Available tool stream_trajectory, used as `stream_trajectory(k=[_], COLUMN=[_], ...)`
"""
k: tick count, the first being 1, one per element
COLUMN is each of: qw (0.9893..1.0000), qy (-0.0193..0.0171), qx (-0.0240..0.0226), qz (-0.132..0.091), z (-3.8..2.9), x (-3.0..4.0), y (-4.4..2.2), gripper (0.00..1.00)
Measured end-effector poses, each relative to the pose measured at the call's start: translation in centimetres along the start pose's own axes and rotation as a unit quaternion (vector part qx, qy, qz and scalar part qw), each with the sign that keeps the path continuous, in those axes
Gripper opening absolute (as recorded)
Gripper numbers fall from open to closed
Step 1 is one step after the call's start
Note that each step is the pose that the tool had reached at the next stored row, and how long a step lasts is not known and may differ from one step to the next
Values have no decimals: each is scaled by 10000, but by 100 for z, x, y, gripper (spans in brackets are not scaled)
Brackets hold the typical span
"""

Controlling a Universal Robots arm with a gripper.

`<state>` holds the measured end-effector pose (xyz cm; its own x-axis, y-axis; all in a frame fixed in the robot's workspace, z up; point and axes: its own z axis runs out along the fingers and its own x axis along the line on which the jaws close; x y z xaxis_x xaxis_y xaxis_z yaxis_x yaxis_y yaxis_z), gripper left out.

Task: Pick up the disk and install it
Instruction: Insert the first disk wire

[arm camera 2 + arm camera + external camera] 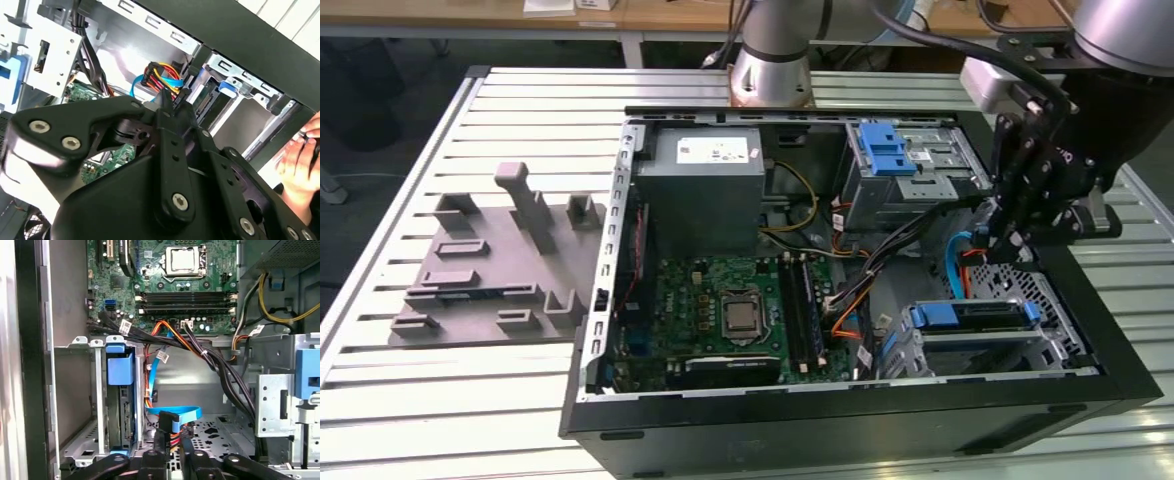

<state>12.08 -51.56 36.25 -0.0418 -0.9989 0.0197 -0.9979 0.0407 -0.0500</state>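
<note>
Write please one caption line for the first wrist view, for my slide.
Robot hand above the open computer case, at the blue cable connector, with the disk seated in its drive bay beside it.

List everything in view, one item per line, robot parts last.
computer case: one, black, open on the slatted table.
disk: one, blue-framed, seated in the drive cage at the case's corner, on the exterior view's right.
motherboard: one, green, on the case floor.
power supply: one, grey, beside the motherboard.
blue bracket: one, on the upper drive bay.
fixture block: one, grey, beside the case.
hands: two, outside the case.
gripper: one, black, at the cable connector.
</note>
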Motion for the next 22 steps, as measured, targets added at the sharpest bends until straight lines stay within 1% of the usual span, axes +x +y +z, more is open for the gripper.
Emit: stream_trajectory(k=[2, 3, 4, 5, 6, 8, 9, 10, 15, 19, 22], qw=[10000, 10000, 9999, 9999, 9998, 9995, 9993, 9992, 9991, 9990, 9989], qy=[61, 85, 105, 139, 197, 326, 373, 398, 423, 440, 472], qx=[3, 4, 5, 7, 11, 21, 23, 24, 24, 24, 26], qz=[4, 7, 9, 12, 15, 23, 28, 34, 59, 71, 74], z=[6, 8, 12, 15, 18, 23, 27, 32, 58, 75, 87], x=[-28, -44, -58, -68, -74, -83, -89, -96, -127, -132, -133], y=[2, 2, 3, 4, 4, 5, 5, 6, 8, 10, 10], gripper=[26, 32, 32, 32, 32, 32, 32, 32, 32, 32, 31])
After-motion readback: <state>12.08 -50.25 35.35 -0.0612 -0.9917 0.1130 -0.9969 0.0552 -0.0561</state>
